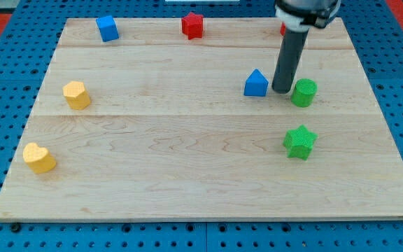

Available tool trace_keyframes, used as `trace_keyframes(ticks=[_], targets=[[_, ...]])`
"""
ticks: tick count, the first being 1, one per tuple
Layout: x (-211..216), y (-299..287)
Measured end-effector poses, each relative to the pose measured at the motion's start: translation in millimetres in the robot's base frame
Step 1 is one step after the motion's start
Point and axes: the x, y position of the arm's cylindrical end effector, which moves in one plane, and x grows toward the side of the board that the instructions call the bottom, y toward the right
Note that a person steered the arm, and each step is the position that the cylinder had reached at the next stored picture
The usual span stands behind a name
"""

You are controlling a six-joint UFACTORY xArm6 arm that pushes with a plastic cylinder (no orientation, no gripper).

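My tip sits between blue block and green cylinder.

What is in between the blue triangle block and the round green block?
In the camera view, my tip stands between the blue triangle block and the green cylinder. It sits closer to the cylinder. Nothing else lies there, only wooden board.

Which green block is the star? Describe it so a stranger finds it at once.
Start at the wooden board and go to its right half, where my tip rests between a blue triangular block and a green cylinder. Drop toward the view's bottom from that cylinder to the green star. It alone has a pointed outline; the other green block is round.
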Motion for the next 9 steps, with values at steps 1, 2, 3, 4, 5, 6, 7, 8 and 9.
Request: trace_keyframes(ticks=[1,2,3,4,5,6,7,8,9], targets=[[-8.2,-40.5],[-33.1,-0.9],[-45.0,-59.9],[-34.3,-147.1],[0.2,-195.3],[37.9,-195.3],[29.2,-187.0],[31.4,-168.5],[104.1,-165.6]])
